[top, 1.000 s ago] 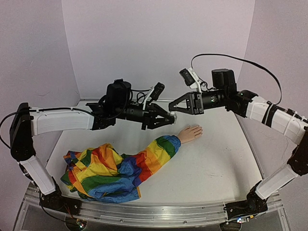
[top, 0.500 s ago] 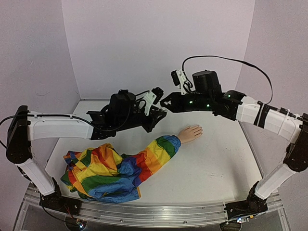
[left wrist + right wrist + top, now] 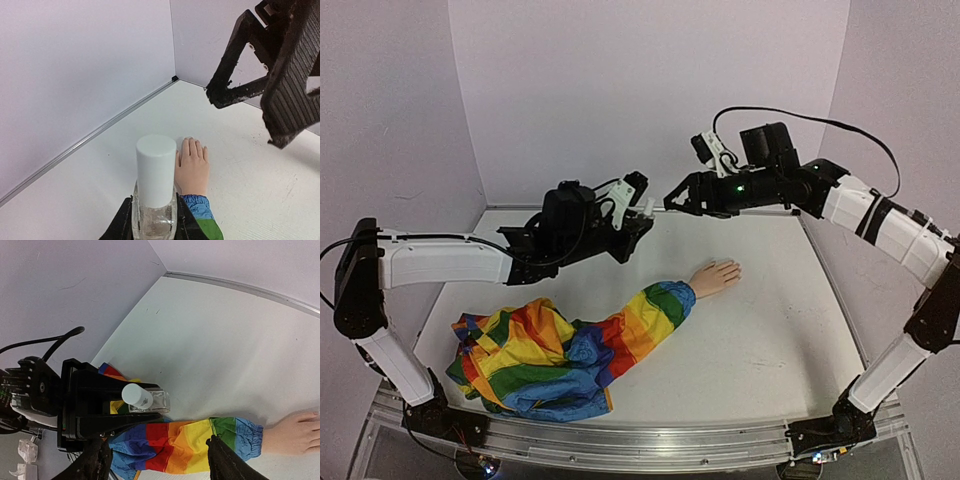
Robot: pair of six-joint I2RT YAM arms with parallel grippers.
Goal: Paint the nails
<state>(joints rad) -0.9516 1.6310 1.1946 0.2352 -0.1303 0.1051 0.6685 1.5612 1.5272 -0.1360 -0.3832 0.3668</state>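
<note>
My left jaws squeeze the little bottle (image 3: pixel 156 216) with its white cap (image 3: pixel 156 170) still on, my right jaws hang wide and empty just across from it, and the nails (image 3: pixel 189 139) lie on the bench (image 3: pixel 770 340) below, so I think no painting has begun.

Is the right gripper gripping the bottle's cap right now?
No, the white cap on the bottle stands bare, and the right gripper hangs open, apart from it.

The sleeve (image 3: pixel 620 338) lies on the table (image 3: pixel 770 340) left of its mannequin hand (image 3: pixel 717 276), with the bottle (image 3: pixel 156 190) raised behind them.
</note>
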